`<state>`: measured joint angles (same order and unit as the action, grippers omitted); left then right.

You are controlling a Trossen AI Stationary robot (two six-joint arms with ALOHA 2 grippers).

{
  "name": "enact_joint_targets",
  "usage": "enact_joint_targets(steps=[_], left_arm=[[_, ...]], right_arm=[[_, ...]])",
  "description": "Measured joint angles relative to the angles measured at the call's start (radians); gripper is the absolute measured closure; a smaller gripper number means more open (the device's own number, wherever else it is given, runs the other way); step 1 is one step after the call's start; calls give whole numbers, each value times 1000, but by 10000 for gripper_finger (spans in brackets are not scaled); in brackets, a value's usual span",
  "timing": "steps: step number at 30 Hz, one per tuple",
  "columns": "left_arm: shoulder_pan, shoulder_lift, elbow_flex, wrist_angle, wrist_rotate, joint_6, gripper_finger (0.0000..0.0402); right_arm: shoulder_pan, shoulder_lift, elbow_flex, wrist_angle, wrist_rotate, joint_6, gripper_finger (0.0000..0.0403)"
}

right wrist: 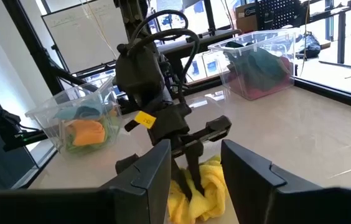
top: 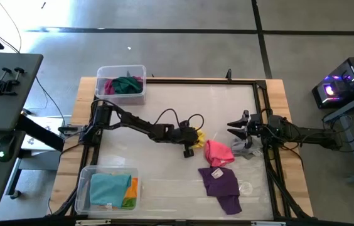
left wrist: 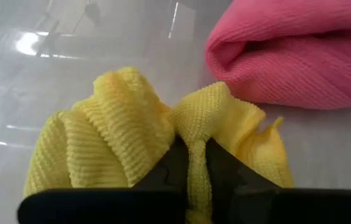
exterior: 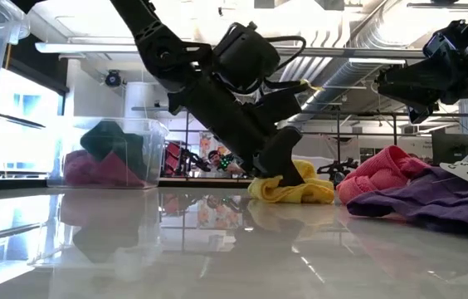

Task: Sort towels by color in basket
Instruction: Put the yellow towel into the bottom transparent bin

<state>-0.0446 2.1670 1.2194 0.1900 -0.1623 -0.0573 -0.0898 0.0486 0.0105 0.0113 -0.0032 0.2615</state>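
Your left pincer (top: 192,139) pinches the yellow towel (left wrist: 144,130) on the worktop (top: 164,188); right pincer (top: 235,129) hovers spread and empty; pink (top: 218,152), purple (top: 223,186) and grey (top: 245,148) towels remain unsorted.

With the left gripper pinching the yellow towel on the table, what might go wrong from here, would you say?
1. The left gripper holds only a narrow fold of the yellow towel, so it may slip out when lifted.
2. The pink towel lies close beside it and could be dragged along.
3. The right gripper hovers open nearby over the grey towel; the arms might collide if both move.
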Motion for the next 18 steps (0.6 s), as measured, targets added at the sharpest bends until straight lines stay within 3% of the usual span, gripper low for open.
enact_joint_targets(steps=[6,10,14,18], left_arm=[[-64,-128,-8,-59,2,90,394],[-136,-257,33,-125,-119,134,397],[-233,-311,141,-384,-279,165,397],[-322,-315,319,-665,-380,87,397]], right_arm=[[0,0,0,0,0,0,265],[0,2,0,0,0,0,265],[0,4,0,0,0,0,265],[0,4,0,0,0,0,265]])
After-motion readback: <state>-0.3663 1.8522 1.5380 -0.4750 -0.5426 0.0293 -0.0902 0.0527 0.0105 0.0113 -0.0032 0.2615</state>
